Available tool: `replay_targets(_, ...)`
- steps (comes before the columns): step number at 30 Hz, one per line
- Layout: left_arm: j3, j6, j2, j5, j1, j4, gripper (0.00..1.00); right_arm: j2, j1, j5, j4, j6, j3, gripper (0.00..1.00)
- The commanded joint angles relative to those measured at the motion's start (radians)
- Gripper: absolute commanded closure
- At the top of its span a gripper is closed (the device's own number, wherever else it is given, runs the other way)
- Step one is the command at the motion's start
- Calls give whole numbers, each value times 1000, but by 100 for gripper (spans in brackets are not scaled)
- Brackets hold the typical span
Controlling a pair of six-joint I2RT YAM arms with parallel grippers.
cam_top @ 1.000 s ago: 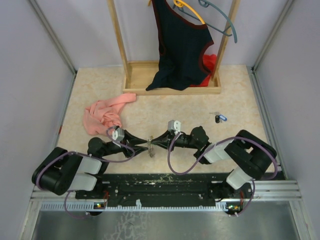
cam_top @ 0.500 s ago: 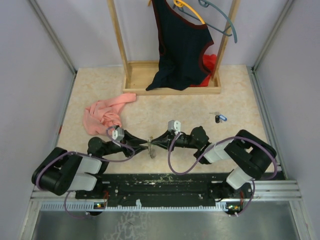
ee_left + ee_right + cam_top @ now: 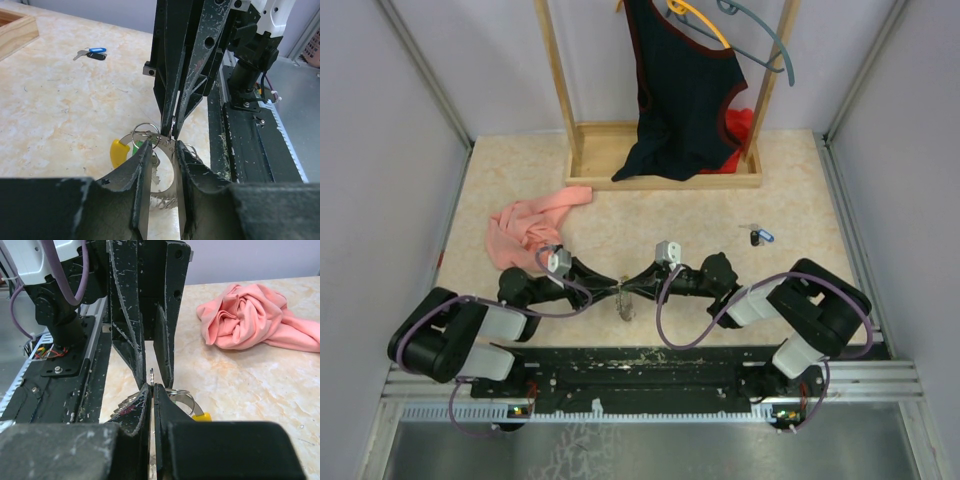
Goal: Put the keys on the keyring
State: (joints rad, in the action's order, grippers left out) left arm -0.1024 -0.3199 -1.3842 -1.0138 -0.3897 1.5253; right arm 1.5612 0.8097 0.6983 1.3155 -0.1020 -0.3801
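since a second ago the left pincer has narrowed and its arm has edged a little toward the far side; the keyring now hangs slightly lower under the meeting tips in the top view. that pincer is only partly open, with one finger on each side of the ring's wire. whether the pads actually bear on it cannot be told. the right pincer is pinched fully closed on the ring's upper edge, tip to tip with the left.

not much looks done. a green key head sits against the ring, but whether it is threaded on cannot be told. the blue and black keys lie loose on the surface, well apart from the ring, so they are judged still to be fetched and threaded.

the ring hangs on edge well above the surface. from above it reads as a thin streak running near to far, across the line of the two arms, and its yellow piece is at the far side.
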Motion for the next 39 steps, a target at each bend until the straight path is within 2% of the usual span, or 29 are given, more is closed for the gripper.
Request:
replay_targets(1, -24, -20, -18, -38, 7, 264, 72, 2, 5, 22, 93, -16, -13, 100)
replay_targets(5, -30, -25, -22, -44, 5, 265, 77, 3, 5, 29, 89, -16, -15, 100)
replay_targets(16, -40, -40, -21, -64, 5, 263, 81, 13, 5, 47, 83, -24, -23, 100)
replay_targets(23, -44, -42, -29, -75, 5, 263, 99, 13, 5, 49, 76, -26, -25, 100)
replay_targets(26, -42, -39, -27, -67, 5, 265, 99, 6, 5, 46, 63, -23, -24, 100)
replay_targets(27, -38, -39, -23, -64, 5, 265, 99, 1, 5, 40, 54, -18, -20, 99)
replay_targets(30, -36, -34, -8, -55, 5, 243, 99, -29, 5, 14, 9, 8, -8, 88)
replay_targets(34, -56, 41, 75, -41, 6, 36, 99, -111, 0, -31, -178, 77, 0, 74)
replay_targets(39, -97, 254, 231, 40, -1, -366, 99, -267, -6, -102, -530, 214, -26, 67)
